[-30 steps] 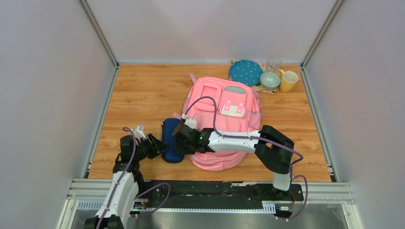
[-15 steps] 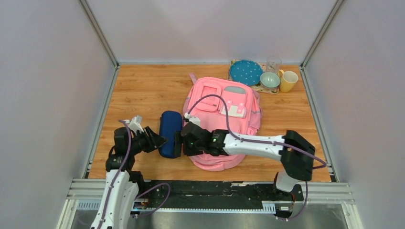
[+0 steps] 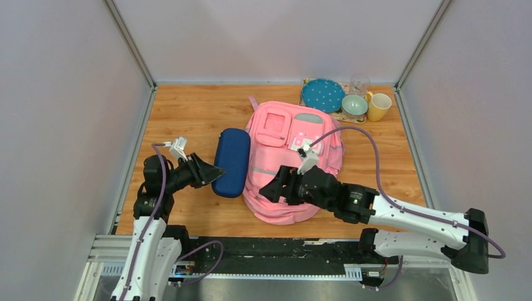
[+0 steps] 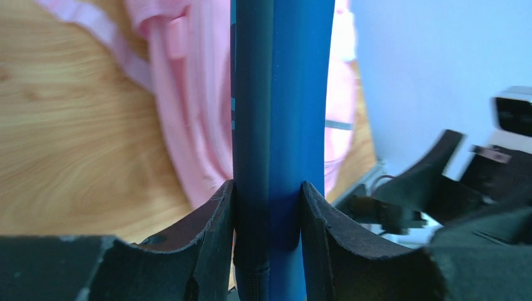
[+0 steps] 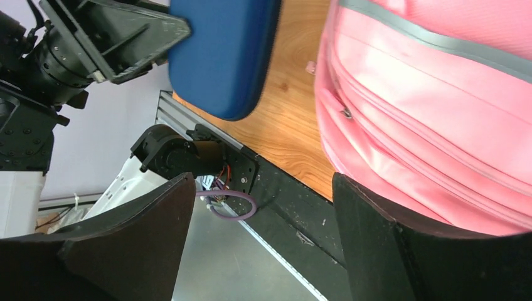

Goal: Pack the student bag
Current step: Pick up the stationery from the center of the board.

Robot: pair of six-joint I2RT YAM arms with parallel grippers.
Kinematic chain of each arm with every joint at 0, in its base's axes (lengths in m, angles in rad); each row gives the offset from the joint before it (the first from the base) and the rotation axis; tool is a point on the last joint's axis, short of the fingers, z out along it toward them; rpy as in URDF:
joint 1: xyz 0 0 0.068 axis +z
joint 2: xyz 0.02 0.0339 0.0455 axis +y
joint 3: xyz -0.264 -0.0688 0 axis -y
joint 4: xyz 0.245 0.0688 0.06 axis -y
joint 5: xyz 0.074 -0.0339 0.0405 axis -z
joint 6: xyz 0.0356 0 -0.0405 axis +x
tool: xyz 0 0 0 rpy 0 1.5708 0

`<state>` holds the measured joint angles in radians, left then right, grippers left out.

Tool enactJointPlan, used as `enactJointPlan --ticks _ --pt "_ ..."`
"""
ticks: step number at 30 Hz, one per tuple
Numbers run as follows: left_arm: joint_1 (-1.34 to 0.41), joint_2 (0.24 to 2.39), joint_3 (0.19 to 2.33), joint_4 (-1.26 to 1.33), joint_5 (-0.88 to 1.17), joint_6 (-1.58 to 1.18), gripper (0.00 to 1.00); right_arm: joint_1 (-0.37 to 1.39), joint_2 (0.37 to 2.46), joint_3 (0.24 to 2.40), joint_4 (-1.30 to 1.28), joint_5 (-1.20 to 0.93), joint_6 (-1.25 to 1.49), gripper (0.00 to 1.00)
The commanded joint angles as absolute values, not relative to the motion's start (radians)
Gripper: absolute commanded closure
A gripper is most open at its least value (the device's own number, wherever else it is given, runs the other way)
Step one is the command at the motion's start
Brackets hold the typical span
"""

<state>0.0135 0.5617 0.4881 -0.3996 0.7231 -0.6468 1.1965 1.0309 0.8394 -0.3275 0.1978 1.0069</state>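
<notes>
Navy blue oval zip case clamped edge-on in left gripper, just left of large pink fabric backpack lying flat at table centre. Right gripper spread, empty, over its near left edge. Zip looks closed: to be opened wide before case is fed in.

Wood free far-left; blue case beside student bag; dishes far-right corner.

light: bright, even, diffuse | shadows: soft | blur: student bag soft in left wrist view
</notes>
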Motion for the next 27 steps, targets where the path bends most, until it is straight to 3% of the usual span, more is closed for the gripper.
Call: enactJointPlan --ticks 1,9,21,27 --pt "0.003 0.560 0.465 -0.005 0.902 -0.889 1.00 1.189 0.884 0.758 -0.319 0.305 1.072 0.16" --pt "-0.066 0.537 0.353 0.268 0.887 -1.086 1.00 1.181 0.735 0.676 -0.322 0.339 1.103 0.12" --pt "-0.219 0.526 0.333 0.244 0.718 -1.088 1.00 1.183 0.827 0.690 -0.206 0.236 1.088 0.12" --pt "-0.325 0.545 0.285 0.349 0.641 -1.130 1.00 1.180 0.877 0.683 -0.120 0.186 1.109 0.12"
